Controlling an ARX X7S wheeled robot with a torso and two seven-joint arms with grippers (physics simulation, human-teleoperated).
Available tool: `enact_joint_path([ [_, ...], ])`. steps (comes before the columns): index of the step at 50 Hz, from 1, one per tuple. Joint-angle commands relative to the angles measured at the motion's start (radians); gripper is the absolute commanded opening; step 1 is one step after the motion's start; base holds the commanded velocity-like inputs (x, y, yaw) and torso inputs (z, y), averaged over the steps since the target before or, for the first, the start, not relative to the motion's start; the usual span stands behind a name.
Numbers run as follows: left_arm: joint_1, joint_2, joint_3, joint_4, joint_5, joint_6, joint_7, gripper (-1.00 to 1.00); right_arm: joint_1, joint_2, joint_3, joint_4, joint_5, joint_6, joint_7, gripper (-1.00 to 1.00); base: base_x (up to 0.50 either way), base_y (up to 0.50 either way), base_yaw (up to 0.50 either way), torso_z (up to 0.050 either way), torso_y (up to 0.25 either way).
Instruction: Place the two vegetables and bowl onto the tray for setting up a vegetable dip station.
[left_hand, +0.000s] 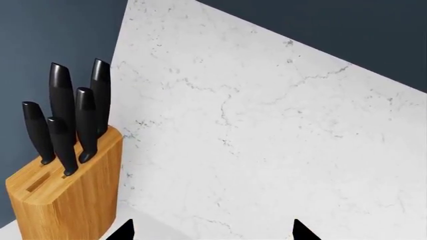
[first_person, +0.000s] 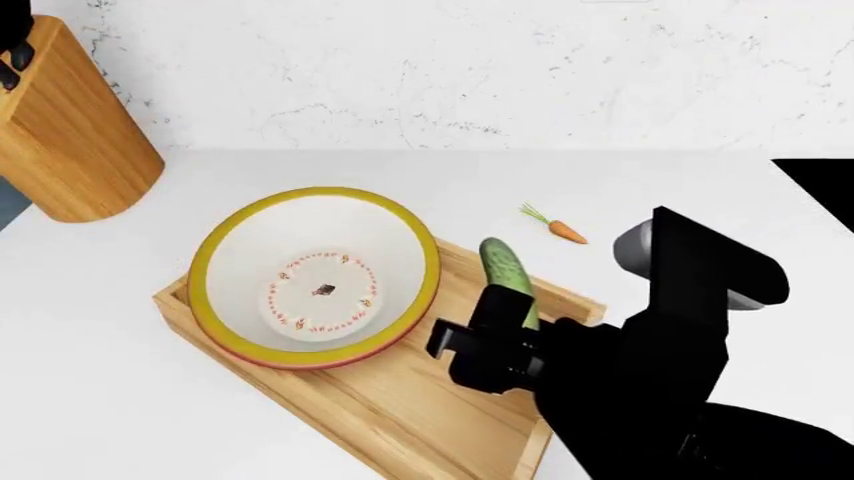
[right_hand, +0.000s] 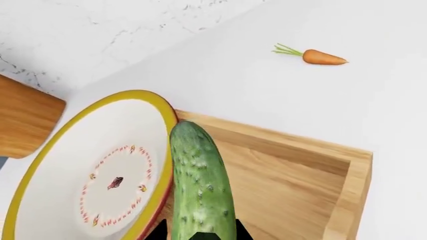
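From the head view we see the tray (first_person: 387, 400) lying askew on the white counter (first_person: 107, 400), with the bowl (first_person: 315, 276) sitting in its left part, the yellow rim reaching past the tray's far edge. The bowl is upright, and a small dark speck lies at the centre of its ring pattern.

Our right gripper (first_person: 497, 318) reaches over the tray from the right and grips the near end of the cucumber (first_person: 509, 277). In the right wrist view the cucumber (right_hand: 199, 185) runs away from the camera, its near end pinched between the two dark fingertips (right_hand: 159, 232), its far end just beside the bowl's rim (right_hand: 160, 107). We cannot tell whether the cucumber touches the bowl or whether it rests on the tray floor (right_hand: 280, 180) or hangs just above it.

The carrot (first_person: 566, 232) lies on the counter beyond the tray's far right edge, apart from it, its green top pointing left. The right wrist view shows the carrot (right_hand: 322, 57) alone on the white surface.

The knife block (first_person: 64, 130) stands at the far left, near the marble wall (first_person: 467, 70). The left wrist view shows the block (left_hand: 67, 190) with five black handles (left_hand: 61, 95), and the two tips of our left gripper (left_hand: 212, 231) spread well apart with nothing between them.
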Motion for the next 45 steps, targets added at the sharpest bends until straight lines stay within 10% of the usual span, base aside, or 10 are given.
enact_joint_path([
  [1, -0.002, -0.001, -0.001, -0.003, -0.002, -0.001, 0.001, 1.0, 0.012, -0.026, 0.007, 0.014, 0.013, 0.009, -0.007, -1.0, 0.0, 0.0, 0.0, 0.0, 0.0],
  [23, -0.003, 0.0, -0.001, -0.004, -0.002, -0.003, 0.001, 1.0, 0.014, -0.034, 0.006, 0.017, 0.015, 0.004, -0.012, -1.0, 0.0, 0.0, 0.0, 0.0, 0.0],
  [24, -0.005, 0.0, -0.001, -0.004, -0.002, -0.005, 0.0, 1.0, 0.018, -0.036, 0.008, 0.015, 0.017, 0.004, -0.011, 1.0, 0.0, 0.0, 0.0, 0.0, 0.0],
  [45, 0.0, 0.001, 0.001, -0.002, 0.001, -0.002, 0.001, 1.0, 0.113, -0.051, 0.026, 0.002, 0.042, 0.056, -0.004, 1.0, 0.0, 0.0, 0.0, 0.0, 0.0],
])
